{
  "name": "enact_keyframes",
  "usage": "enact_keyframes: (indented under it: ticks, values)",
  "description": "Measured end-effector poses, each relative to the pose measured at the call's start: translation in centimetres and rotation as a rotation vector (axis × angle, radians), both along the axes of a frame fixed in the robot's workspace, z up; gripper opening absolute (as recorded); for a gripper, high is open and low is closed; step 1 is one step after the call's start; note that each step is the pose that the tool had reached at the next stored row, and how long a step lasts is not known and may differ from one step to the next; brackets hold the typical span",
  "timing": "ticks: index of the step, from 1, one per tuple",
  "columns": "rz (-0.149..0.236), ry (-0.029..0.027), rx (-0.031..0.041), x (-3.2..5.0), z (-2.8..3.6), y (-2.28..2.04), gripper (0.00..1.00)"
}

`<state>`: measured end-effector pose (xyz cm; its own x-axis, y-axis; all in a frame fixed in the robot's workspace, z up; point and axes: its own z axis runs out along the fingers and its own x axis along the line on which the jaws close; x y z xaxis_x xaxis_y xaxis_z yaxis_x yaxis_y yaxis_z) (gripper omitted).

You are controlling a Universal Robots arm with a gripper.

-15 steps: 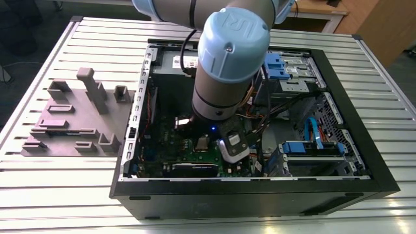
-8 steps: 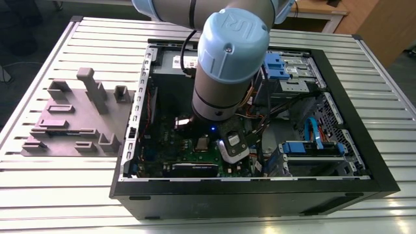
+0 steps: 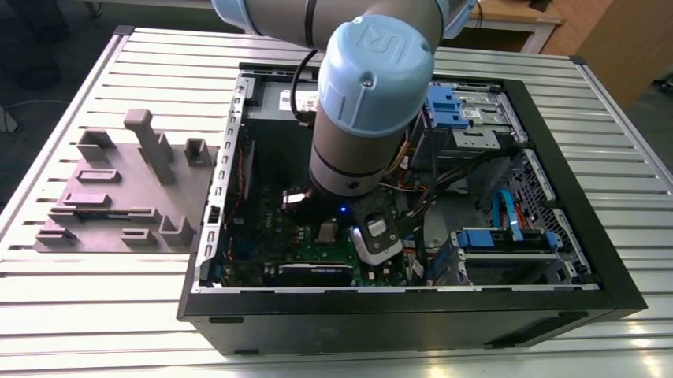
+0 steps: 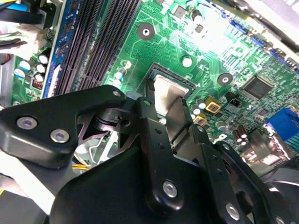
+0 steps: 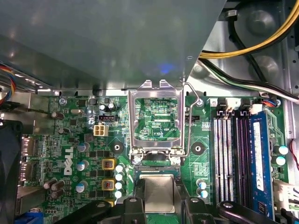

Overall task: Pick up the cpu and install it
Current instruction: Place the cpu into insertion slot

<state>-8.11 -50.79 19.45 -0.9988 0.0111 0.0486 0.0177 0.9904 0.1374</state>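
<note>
The gripper (image 5: 159, 205) pinches the cpu (image 5: 159, 193) over its socket (image 4: 156, 74); at 12 o'clock, the open retention frame (image 5: 155, 116). Keep it level.

Cpu (image 5: 159, 193) partly hidden behind claw (image 5: 159, 205) linkage in both wrist views, its near edge unseen, arm (image 3: 363, 102) blocking motherboard (image 3: 315, 244) centre in exterior view

You are working in a robotics lab or test workshop. A slotted aluminium profile table (image 3: 94, 87) carries an open desktop computer case (image 3: 421, 315), side panel off, with its green motherboard (image 5: 154, 116) exposed. A grey plastic fixture (image 3: 121, 189) with upright blocks sits beside it. Wooden furniture (image 3: 600, 39) stands behind your bench.
</note>
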Motion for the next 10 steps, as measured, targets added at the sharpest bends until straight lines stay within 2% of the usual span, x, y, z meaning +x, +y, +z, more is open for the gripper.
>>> enact_keyframes:
  ticks: [10]
  values:
    - [0.0,0.0,0.0001,-0.01,-0.14,0.0,0.36]
